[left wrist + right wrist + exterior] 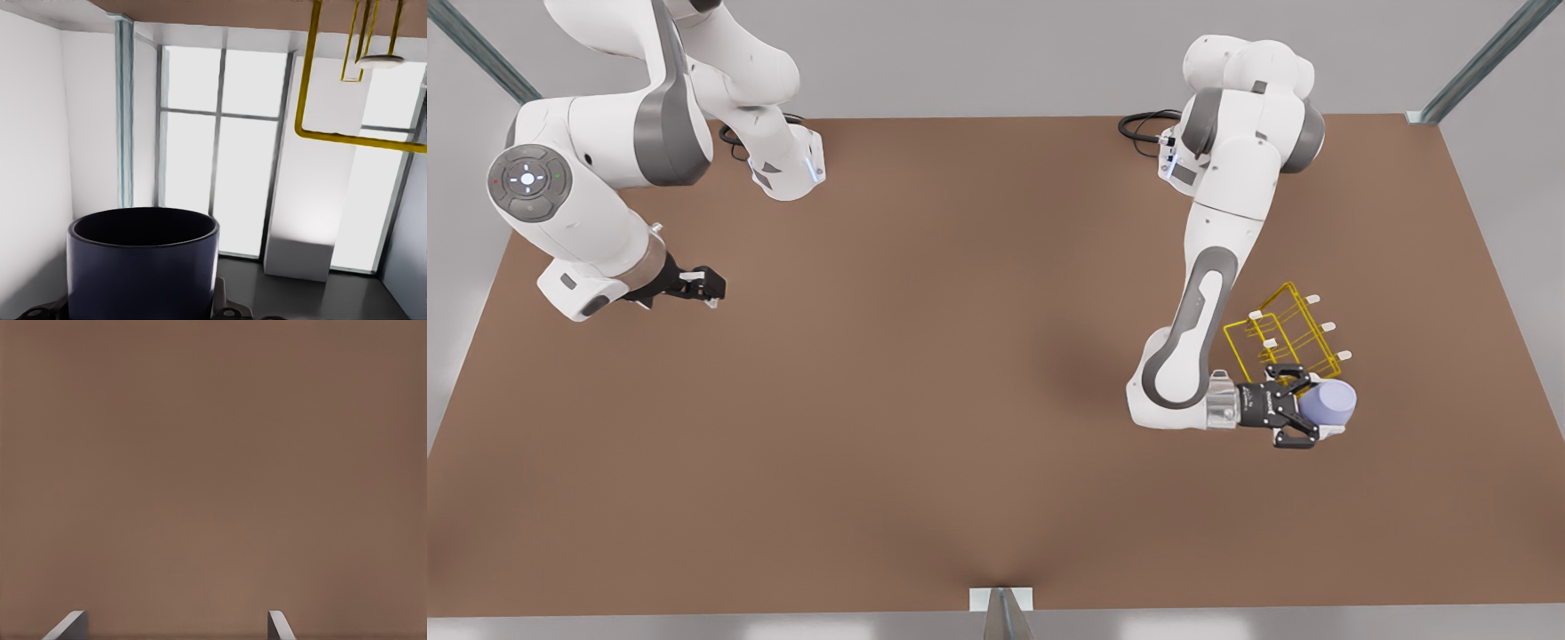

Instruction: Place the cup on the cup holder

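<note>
My left gripper clamped the cup upside down at the holder's five o'clock; it seemed light, rigid, slick, best squeezed mid-wall, while my right gripper waited, fingers apart.

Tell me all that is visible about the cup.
The cup is small, plain and smooth, pale lavender-blue, slightly tapered, with a dark open inside in the left wrist view. It is upside down, clamped in the left gripper, off the table, beside the yellow cup holder and not yet on a prong.
</note>
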Robot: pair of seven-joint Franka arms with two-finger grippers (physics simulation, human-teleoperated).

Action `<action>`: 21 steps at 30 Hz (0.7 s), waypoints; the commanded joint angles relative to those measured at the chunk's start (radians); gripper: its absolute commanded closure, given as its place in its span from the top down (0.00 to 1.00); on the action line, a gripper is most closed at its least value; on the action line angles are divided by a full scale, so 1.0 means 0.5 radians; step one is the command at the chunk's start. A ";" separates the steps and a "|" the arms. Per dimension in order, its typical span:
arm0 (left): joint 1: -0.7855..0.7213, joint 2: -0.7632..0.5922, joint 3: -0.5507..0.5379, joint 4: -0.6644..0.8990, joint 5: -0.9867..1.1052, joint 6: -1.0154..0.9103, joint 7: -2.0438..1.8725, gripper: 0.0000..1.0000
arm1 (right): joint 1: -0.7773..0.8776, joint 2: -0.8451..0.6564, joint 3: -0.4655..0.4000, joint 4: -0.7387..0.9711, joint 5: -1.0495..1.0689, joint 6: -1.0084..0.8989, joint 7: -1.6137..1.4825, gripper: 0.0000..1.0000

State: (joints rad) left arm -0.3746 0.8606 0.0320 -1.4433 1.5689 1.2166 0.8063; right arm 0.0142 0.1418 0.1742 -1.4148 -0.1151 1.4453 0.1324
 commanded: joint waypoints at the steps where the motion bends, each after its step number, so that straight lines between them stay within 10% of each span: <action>1: -0.002 -0.012 0.000 -0.028 -0.048 -0.080 0.136 0.77 | -0.001 -0.001 0.001 0.001 0.000 -0.001 -0.001 1.00; 21: 0.019 -0.046 -0.003 -0.160 -0.217 0.067 -0.177 0.77 | 0.002 -0.004 0.001 0.001 0.000 -0.001 -0.001 1.00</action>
State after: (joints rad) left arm -0.3645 0.8383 0.0305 -1.5236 1.4664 1.2389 0.7607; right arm 0.0143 0.1418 0.1737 -1.4148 -0.1155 1.4453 0.1320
